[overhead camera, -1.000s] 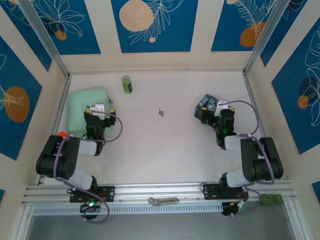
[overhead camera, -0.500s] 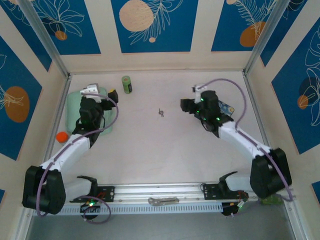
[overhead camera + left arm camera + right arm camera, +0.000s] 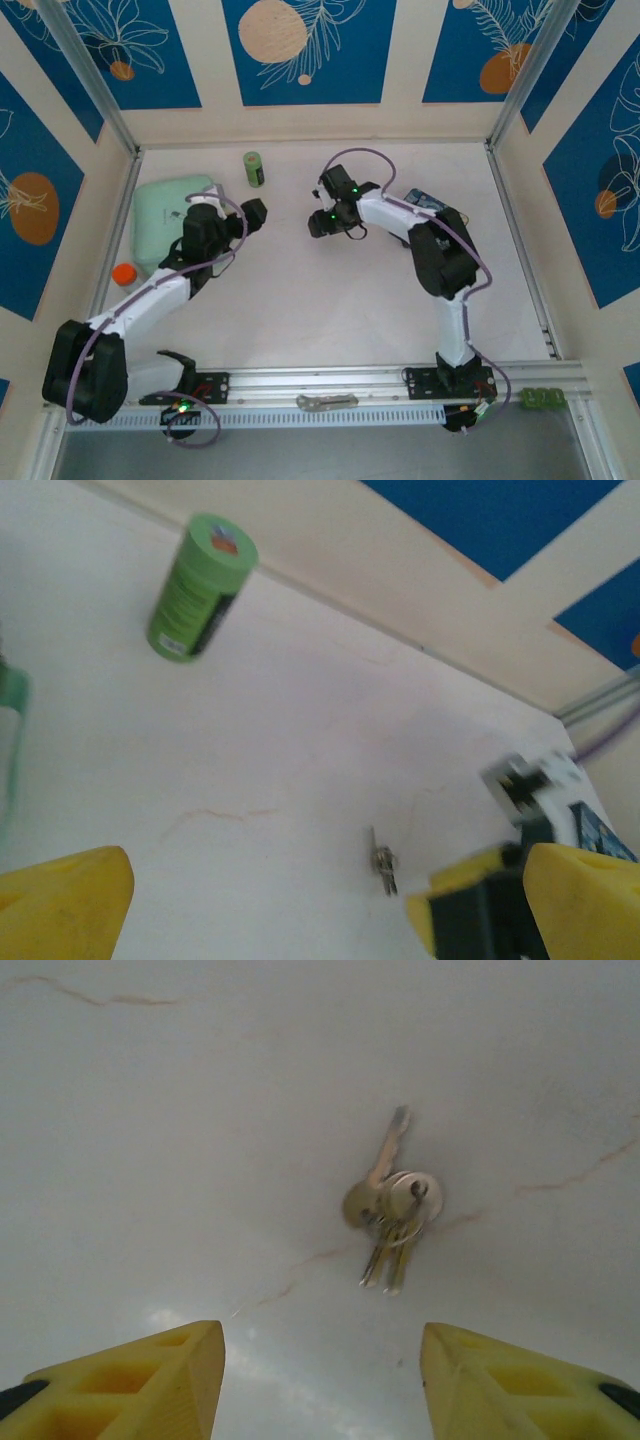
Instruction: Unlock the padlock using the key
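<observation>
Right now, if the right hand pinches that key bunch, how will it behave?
Probably floppy: the key bunch looks like thin keys loose on a ring, so pinching one may leave the rest dangling. Flat on the smooth table, it likely slides when nudged. Seems light.

White table (image 3: 330,300), green can (image 3: 254,168), mint box (image 3: 162,212), orange-capped bottle (image 3: 123,272), key bunch (image 3: 390,1212)

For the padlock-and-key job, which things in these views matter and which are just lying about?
Job: key bunch on a ring, lying just ahead of the open right claw; the padlock cannot be picked out among it.
Lying about: green canister, mint-green container, orange-capped bottle, blue tin, flat silvery piece.
</observation>
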You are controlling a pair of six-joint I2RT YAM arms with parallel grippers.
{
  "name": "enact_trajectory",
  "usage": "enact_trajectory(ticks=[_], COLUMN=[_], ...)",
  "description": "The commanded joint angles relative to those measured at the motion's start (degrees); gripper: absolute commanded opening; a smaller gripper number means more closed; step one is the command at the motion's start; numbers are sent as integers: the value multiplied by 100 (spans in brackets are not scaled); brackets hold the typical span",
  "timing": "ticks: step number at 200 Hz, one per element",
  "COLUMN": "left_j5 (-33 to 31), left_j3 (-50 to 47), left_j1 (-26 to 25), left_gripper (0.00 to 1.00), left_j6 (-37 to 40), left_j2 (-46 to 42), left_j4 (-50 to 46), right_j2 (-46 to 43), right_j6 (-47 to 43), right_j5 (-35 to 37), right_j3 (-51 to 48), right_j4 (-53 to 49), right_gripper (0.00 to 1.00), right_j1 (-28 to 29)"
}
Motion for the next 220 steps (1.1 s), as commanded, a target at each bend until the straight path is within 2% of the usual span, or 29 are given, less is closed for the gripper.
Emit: enact_trajectory(ticks=[1, 41, 100, 117, 149, 185, 210, 220], left_j5=[220, 381, 195, 209, 265, 358, 523, 622], left_j3=[-211, -207, -287, -305, -279, -260, -262, -253], left_j1=[-130, -152, -150, -147, -153, -161, -178, -203], left_gripper=[100, 100, 100, 100, 100, 100, 100, 100], left_j6=[-385, -313, -208, -222, -279, -374, -517, -604], left_j2=[213, 385, 261, 229, 208, 193, 198, 207], left_j4=[246, 368, 335, 322, 361, 431, 537, 612], right_j2=[441, 1024, 1586, 1589, 1557, 1274, 684, 296], right_j6=[46, -24, 49, 114, 165, 132, 38, -75], right_j5=[733, 1427, 1747, 1720, 1577, 1265, 627, 208], right_j3=[751, 1378, 1845, 1818, 1792, 1397, 634, 148], right_j4=[-839, -1109, -1301, -1262, -1225, -961, -376, 22], right_gripper=[55, 55, 52, 46, 27, 11, 0, 0], right_j1=[143, 257, 383, 345, 269, 216, 95, 14])
